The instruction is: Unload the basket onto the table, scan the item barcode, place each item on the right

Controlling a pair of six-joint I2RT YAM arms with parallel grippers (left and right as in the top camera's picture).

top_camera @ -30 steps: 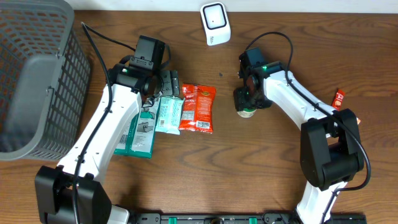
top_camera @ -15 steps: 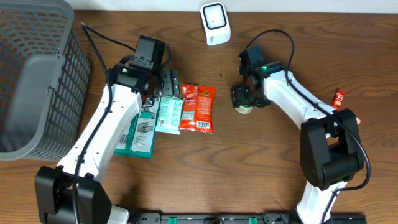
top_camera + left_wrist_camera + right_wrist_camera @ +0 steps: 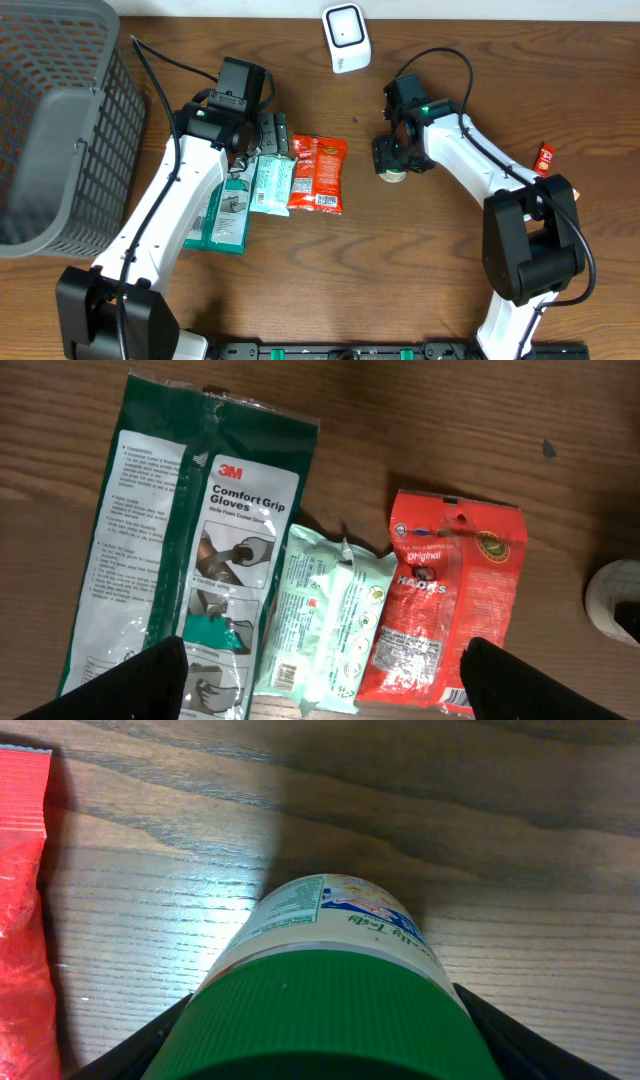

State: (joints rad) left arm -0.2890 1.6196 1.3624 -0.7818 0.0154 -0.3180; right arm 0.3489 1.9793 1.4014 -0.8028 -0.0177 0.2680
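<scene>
Overhead: jar near red packet, well apart from scanner.

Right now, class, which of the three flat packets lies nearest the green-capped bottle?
The red snack packet, at the row's end toward the bottle; the pale mint packet and green gloves pack lie beyond it.

- Basket stands at the far left corner of the table.
- Barcode scanner is at the far edge.
- Gloves pack, wipes pack, snack packet lie side by side, left to right.
- Jar stands right of them.
</scene>
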